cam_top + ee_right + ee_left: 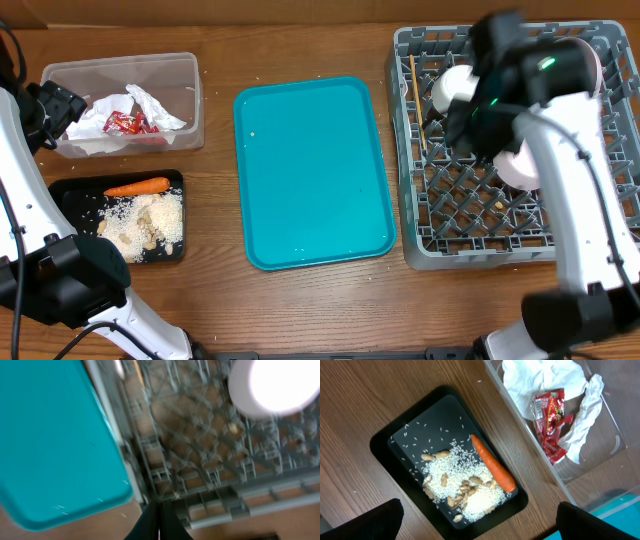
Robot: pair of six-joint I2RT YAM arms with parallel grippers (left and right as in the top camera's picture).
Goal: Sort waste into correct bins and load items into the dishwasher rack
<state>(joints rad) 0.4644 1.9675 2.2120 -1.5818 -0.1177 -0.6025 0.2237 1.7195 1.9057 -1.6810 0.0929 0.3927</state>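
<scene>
- Nearest, at the left front of the counter [215, 300]: black tray [60, 192], with the carrot [137, 186] along its far side and rice and nuts [145, 225] heaped just beside it.
- Carrot: hard, smooth, likely to roll. Best pinched across the middle.
- Rice and nuts: tiny and loose, no good for pinching. Better left in place.
- In the middle: teal tray [310, 170], bare but for a few crumbs.
- On the right: grey rack [480, 245], with a white bowl [280, 385] on the pegs. Further back, another white dish [452, 88] and the wooden stick [414, 95] by the left wall.
- Right fingers [159, 522]: closed tight, holding nothing, up in the air above the rack.
- Bowls: hard, smooth, easy to break. Best grabbed at the rim and set down softly.
- Stick: thin and light, easy to lose through the grid. Best pinched at the middle.
- Farthest, at the back left: clear tub [192, 95], with white napkins [150, 105] and the red wrapper [127, 123] inside.
- Left fingers [62, 103]: spread wide, empty, up high near the tub's left end.
- Napkins: soft, light, easy to grab by any fold.
- Wrapper: thin, shiny, slippery.
- Sorting nearly done, by the look of it.
</scene>
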